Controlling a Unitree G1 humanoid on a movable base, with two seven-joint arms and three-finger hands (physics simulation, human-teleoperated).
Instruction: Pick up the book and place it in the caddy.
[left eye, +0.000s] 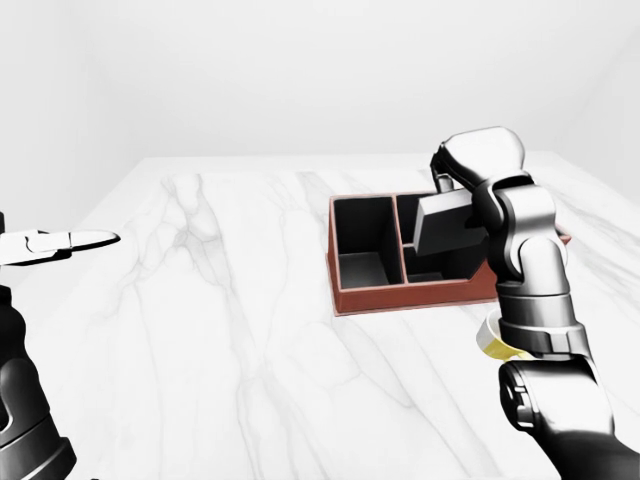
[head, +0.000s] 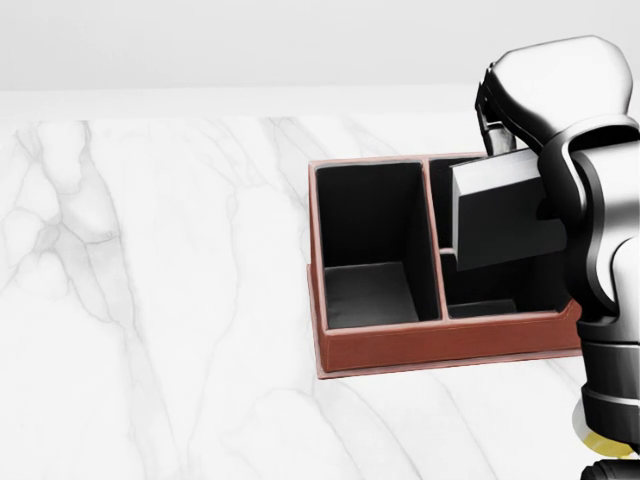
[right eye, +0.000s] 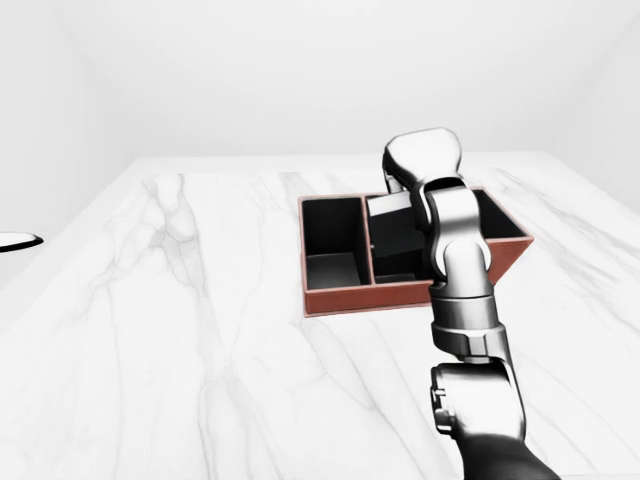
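In the left-eye view, the right hand (left eye: 478, 165) gripped the dark book (left eye: 443, 222), fingers clamped on its top edge, holding it tilted over the middle compartments of the red-brown caddy (left eye: 400, 296). Far left of the caddy, the left hand (left eye: 55, 243) hung with fingers apart over the marble table (left eye: 230, 330). In the head view, the book overlapped the caddy's middle compartments. The right-eye view showed the arm hiding most of the book.

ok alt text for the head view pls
The robot's right hand holds a dark grey book tilted over the middle compartments of a reddish-brown caddy on a white marble table. The caddy's left compartment is empty.
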